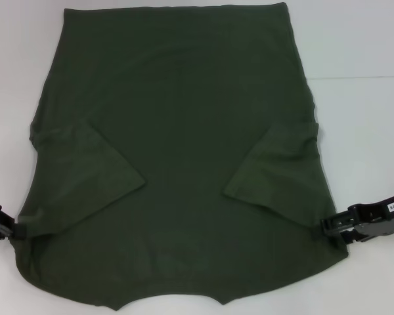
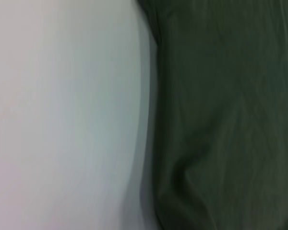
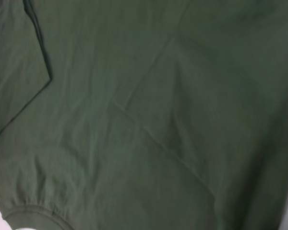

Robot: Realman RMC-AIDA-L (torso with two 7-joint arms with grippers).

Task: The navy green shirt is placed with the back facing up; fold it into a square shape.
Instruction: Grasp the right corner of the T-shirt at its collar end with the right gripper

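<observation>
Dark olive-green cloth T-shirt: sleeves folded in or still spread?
Folded in. Both sleeves of the dark olive-green cloth T-shirt lie over its plain back; the body is otherwise spread flat on the white table.

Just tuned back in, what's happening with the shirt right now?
The navy green shirt lies flat on the white table, plain side up, with both sleeves already folded in over the body. The left gripper is at the shirt's left edge and the right gripper at its right edge, both near the end closest to the robot. The shirt is not yet a square.

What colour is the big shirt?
The navy green shirt is plain dark olive green, seen best in the head view.
</observation>
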